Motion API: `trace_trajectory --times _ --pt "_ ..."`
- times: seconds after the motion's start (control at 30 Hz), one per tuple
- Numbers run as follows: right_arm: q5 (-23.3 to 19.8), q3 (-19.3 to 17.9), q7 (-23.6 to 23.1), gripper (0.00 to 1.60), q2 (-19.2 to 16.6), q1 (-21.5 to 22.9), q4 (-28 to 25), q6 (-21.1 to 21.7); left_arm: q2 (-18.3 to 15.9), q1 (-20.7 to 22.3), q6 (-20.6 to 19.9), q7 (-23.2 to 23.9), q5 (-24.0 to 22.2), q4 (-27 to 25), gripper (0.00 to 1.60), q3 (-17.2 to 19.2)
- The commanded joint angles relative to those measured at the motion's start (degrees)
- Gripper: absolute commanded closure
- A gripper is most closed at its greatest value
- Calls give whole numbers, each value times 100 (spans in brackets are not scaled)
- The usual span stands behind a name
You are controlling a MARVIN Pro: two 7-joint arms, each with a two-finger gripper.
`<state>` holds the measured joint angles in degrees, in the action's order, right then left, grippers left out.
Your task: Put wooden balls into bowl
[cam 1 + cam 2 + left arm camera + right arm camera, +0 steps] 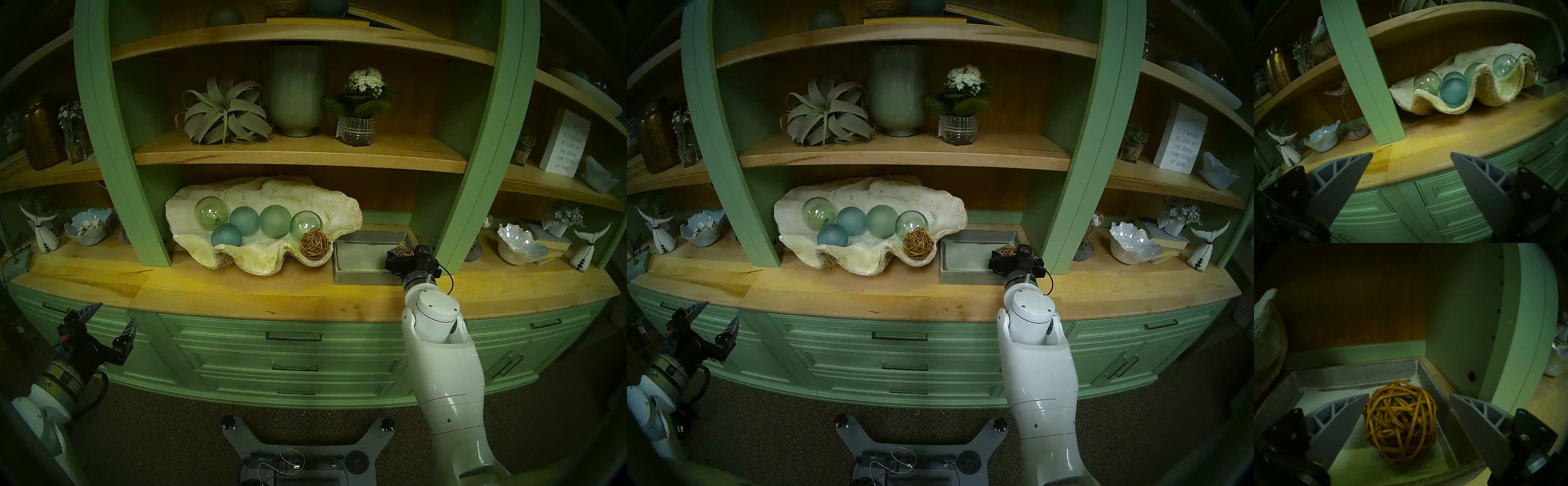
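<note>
One woven rattan ball lies in the right end of the big cream clam shell, beside several green and blue glass spheres. The other rattan ball sits in the right part of the grey square tray. My right gripper is open, low over the tray, with the ball between its fingers. The left finger is inside the tray close to the ball; the right finger is over the tray's right wall. My left gripper is open and empty, low in front of the drawers at the far left.
A green cabinet post stands close to the right of the tray and my right wrist. A wooden shelf hangs over the shell and tray. Bare wooden counter runs in front. A white ruffled bowl stands further right.
</note>
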<state>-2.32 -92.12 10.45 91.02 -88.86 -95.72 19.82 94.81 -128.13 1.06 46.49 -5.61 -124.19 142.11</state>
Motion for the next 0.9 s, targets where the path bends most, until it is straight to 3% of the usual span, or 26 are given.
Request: trace_trajectory --times 0.0,0.33,0.4,0.43,0.57,0.63,0.73,0.8,0.87 --pt "-84 -17 -72 0 0 377 -72 54 -7 13 17 11 -35 -152 0 12" --pt "-186 -1 -177 0 -26 492 -17 173 -7 13 17 11 -35 -151 0 12" --pt "-236 -19 -170 32 18 510 -25 225 -7 13 17 11 -35 -151 0 12" --pt "-249 -20 -174 60 24 514 -29 235 -7 13 17 11 -35 -151 0 12" --pt "-324 -38 -126 112 100 528 -81 353 -7 13 17 11 -35 -152 0 12" --pt "-370 -62 -87 131 151 531 -112 433 -7 13 17 11 -35 -152 0 12" --pt "-393 -70 -54 140 188 511 -166 515 -6 13 16 11 -35 -153 0 12" --pt "-388 -50 10 157 201 479 -191 522 -6 12 16 11 -36 -155 0 12" --pt "-351 -22 77 160 204 432 -228 469 -5 12 15 11 -36 -155 0 12"
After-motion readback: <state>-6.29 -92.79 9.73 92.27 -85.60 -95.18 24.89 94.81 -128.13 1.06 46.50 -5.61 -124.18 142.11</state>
